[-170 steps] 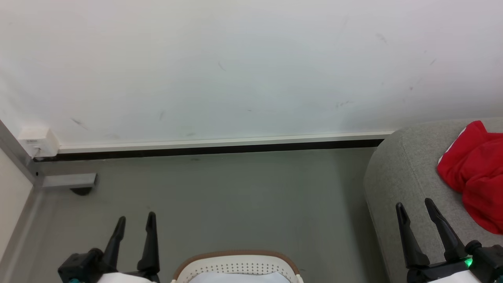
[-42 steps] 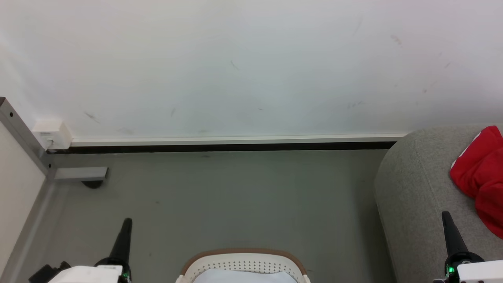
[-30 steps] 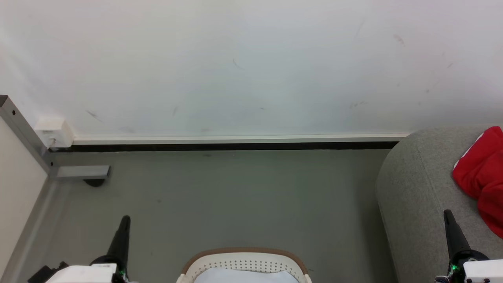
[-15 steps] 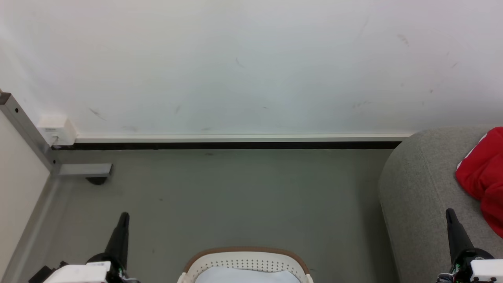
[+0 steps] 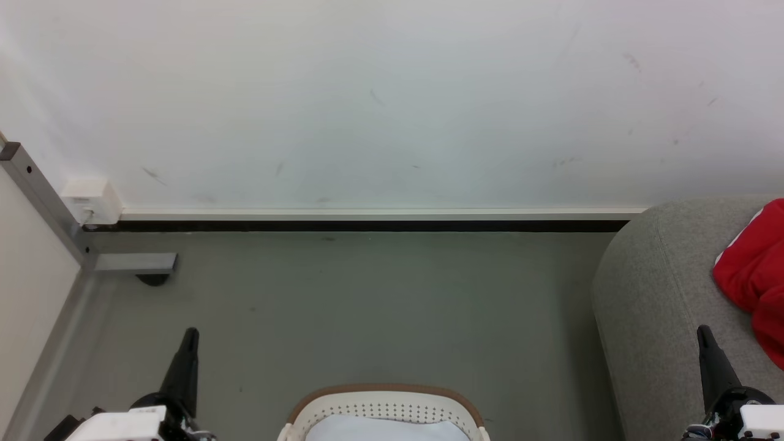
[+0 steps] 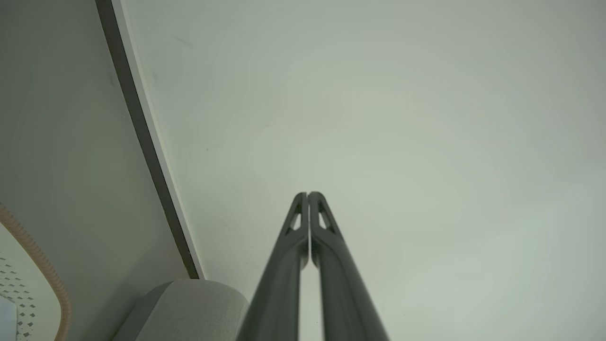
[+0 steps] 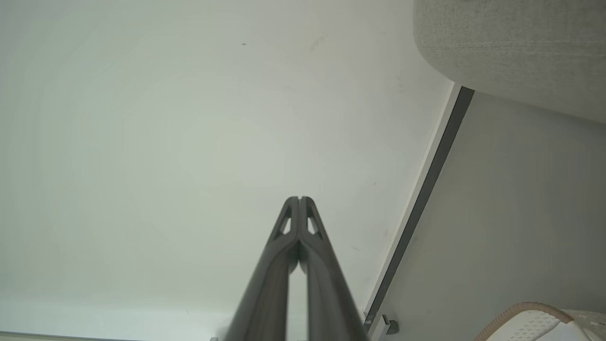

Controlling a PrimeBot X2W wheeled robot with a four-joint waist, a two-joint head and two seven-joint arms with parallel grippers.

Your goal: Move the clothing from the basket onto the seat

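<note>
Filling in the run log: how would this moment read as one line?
left gripper shut, empty | right gripper shut, empty | bright red fabric clothing on light grey upholstered seat | white brown-rimmed plastic basket on floor

The left gripper (image 5: 190,335), two long dark tapering fingers on a white-cased wrist, rises at the lower left of the head view. Its fingers are pressed together into a single spike that leans slightly right. The right gripper (image 5: 704,331), of the same build, stands at the lower right, likewise closed and leaning slightly left. In each wrist view the fingers meet tip to tip with nothing between them.
</note>
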